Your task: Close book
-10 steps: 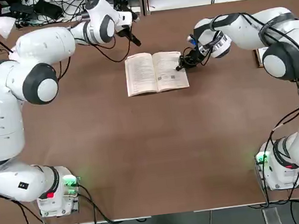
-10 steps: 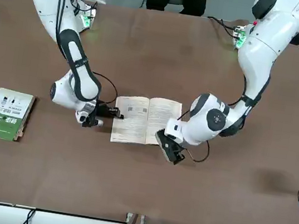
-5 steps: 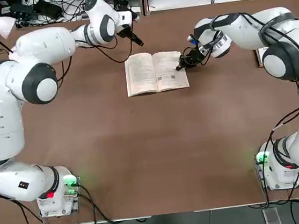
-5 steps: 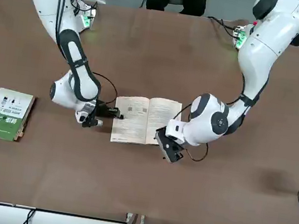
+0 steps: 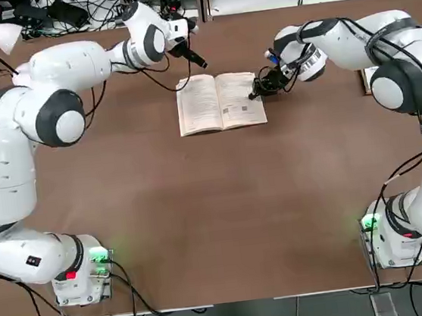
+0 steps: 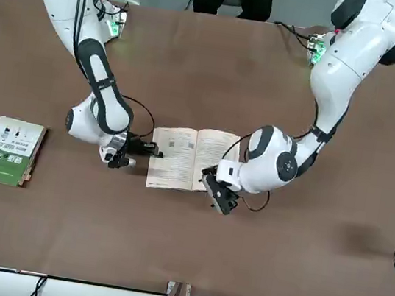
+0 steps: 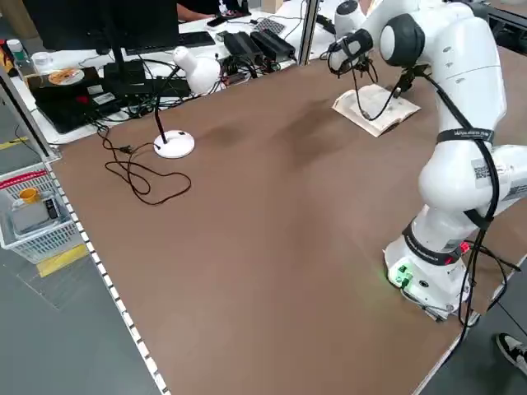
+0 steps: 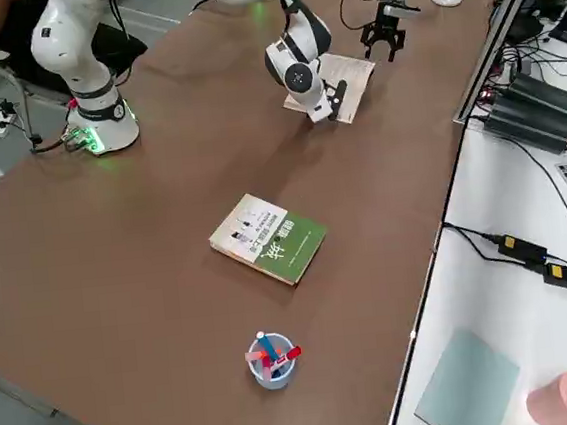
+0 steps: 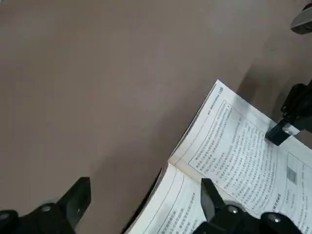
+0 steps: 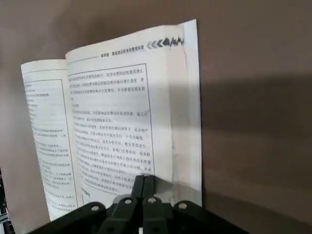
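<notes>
Top view: the book (image 5: 221, 102) lies open, pages up, mid-tabletop (image 5: 216, 203) toward the far side; its spine runs near-to-far. The right gripper (image 5: 257, 90) rests on the right page's outer edge; the left gripper (image 5: 193, 58) hangs just beyond the left page's far corner.
Front view: the left gripper (image 6: 218, 196) sits at the book's (image 6: 192, 159) corner nearest this camera, not seen touching it; the right gripper (image 6: 146, 151) reaches slanting down onto the opposite page edge. A second, green-covered book (image 6: 10, 150) lies well apart.
Right side view: a cup (image 8: 271, 360) holding pens stands near the tabletop's end, far from the work.
Left wrist view: fingers (image 9: 78, 199) spread wide, one over bare tabletop, one over the page.
Right wrist view: fingers (image 10: 143, 185) pressed together, tips on the page by its outer edge.
Judgement: either page could fold across the spine; the right gripper is nearer.
</notes>
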